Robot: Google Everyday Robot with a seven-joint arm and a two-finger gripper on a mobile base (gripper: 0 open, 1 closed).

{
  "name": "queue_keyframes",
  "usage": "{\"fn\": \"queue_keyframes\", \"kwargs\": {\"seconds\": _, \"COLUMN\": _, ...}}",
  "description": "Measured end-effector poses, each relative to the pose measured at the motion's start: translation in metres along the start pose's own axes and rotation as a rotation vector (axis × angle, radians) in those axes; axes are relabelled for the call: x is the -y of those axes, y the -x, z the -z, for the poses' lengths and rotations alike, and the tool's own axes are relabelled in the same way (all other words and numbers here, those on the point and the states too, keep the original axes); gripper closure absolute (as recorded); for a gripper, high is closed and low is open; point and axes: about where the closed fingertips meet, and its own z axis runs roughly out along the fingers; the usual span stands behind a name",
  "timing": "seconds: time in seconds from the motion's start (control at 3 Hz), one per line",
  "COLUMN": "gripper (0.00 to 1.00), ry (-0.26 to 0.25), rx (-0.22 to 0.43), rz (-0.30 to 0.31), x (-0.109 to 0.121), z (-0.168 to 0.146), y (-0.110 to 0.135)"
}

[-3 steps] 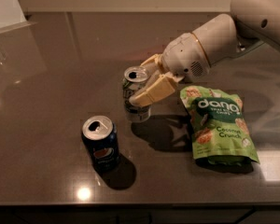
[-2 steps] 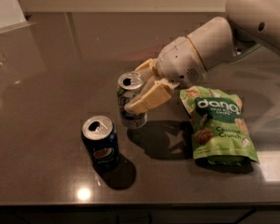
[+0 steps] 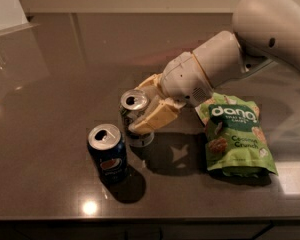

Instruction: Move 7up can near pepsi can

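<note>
The 7up can (image 3: 133, 105), pale with a silver top, is upright in the middle of the dark table, between my cream-coloured fingers (image 3: 157, 116). My gripper (image 3: 142, 106) is opening around it, reaching in from the right. The pepsi can (image 3: 107, 151), dark blue with a round logo and a silver top, stands upright just to the front left, a short gap away from the 7up can.
A green snack bag (image 3: 235, 134) lies flat on the table to the right of my gripper. The white arm (image 3: 250, 44) stretches in from the upper right. The table's front edge (image 3: 140, 219) runs close below the pepsi can.
My gripper has carried the 7up can to the left and toward the front, bringing it closer to the pepsi can. The pepsi can and the snack bag have not moved.
</note>
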Motion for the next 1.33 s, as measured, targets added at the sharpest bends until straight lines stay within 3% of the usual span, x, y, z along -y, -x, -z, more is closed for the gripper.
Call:
{"fn": "queue_keyframes", "kwargs": {"seconds": 0.67, "gripper": 0.13, "ry": 0.005, "rx": 0.019, "rz": -0.019, "x": 0.0105, "z": -0.0123, "y": -0.0161}}
{"fn": "queue_keyframes", "kwargs": {"seconds": 1.0, "gripper": 0.00, "ry": 0.008, "rx": 0.018, "rz": -0.017, "x": 0.0098, "z": -0.0137, "y": -0.0150}}
{"fn": "queue_keyframes", "kwargs": {"seconds": 1.33, "gripper": 0.00, "ry": 0.008, "rx": 0.018, "rz": -0.017, "x": 0.0098, "z": -0.0137, "y": -0.0150}}
